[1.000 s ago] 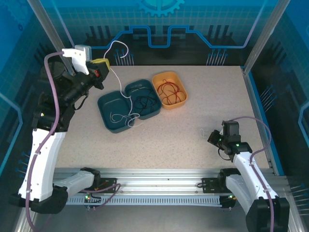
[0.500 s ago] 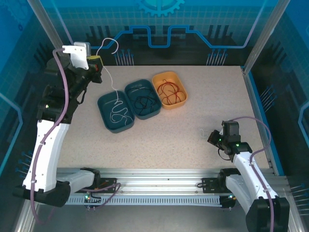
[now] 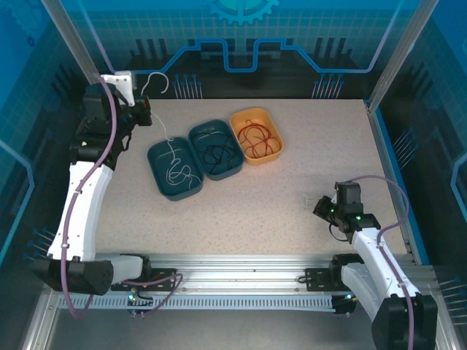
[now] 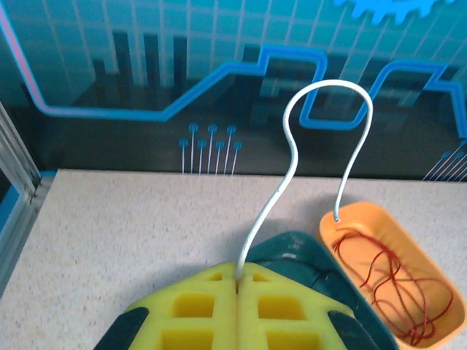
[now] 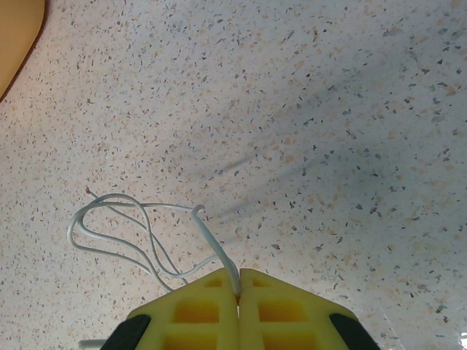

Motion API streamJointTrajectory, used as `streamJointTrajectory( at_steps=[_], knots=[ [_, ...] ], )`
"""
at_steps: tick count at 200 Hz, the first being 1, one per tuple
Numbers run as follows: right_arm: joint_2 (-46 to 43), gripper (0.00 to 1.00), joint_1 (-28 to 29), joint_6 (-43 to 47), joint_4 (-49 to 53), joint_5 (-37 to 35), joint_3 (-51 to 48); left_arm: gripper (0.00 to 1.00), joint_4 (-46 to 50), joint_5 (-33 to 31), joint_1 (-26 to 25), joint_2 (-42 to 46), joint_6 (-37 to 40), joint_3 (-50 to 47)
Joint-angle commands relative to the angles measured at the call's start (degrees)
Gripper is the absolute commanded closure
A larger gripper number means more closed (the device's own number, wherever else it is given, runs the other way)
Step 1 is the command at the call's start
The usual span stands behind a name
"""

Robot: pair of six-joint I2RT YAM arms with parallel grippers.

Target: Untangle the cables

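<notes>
Pose check: left arm stands tall at the upper left of the top view, wrist pointing right. Its left gripper (image 4: 238,275) has the yellow pads (image 4: 197,306) pinched tight on the white cable (image 4: 292,138), which arcs above them and drops into the left teal tray (image 3: 153,157). The black cable (image 3: 217,153) sits in the middle teal tray (image 3: 208,122), the red cable (image 3: 257,137) in the orange tray (image 3: 235,125). Right arm is folded low at lower right, with the right gripper (image 5: 238,283) clamped on a thin whitish wire (image 5: 109,219) looped on the table (image 5: 328,109).
</notes>
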State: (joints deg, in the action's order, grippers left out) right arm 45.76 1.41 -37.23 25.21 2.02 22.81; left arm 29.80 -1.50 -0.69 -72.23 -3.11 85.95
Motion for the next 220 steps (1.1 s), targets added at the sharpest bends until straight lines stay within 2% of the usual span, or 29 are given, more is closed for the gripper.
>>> streamJointTrajectory(
  at_steps=[1,46,102,128,164,194,220],
  knots=[
    [0.01,0.93,-0.64,-0.30,-0.52,0.70,-0.59,1.00,0.78,0.95,1.34,-1.39,-2.29,-2.16],
    [-0.14,0.93,-0.68,-0.29,-0.43,0.75,-0.79,1.00,-0.47,2.68,2.80,-6.10,-5.03,-6.44],
    [-0.38,0.92,-0.53,-0.30,-0.15,0.97,-0.57,1.00,1.21,7.77,2.72,-13.24,-8.14,-9.34],
    [-0.65,0.92,-0.59,-0.30,0.25,0.90,-0.33,1.00,4.05,6.74,2.19,-14.60,-7.27,-10.32],
    [-0.66,0.92,-0.52,-0.06,0.63,1.05,0.20,1.00,10.93,2.01,1.22,-18.06,-4.86,-10.29],
    [-0.32,0.92,-0.50,0.40,1.12,1.05,0.78,1.00,13.42,2.10,0.27,-19.89,-3.69,-11.11],
    [-0.14,0.92,-0.51,0.50,1.11,1.07,0.75,1.00,16.42,-1.50,-0.36,-22.67,-2.18,-9.56]
  ],
)
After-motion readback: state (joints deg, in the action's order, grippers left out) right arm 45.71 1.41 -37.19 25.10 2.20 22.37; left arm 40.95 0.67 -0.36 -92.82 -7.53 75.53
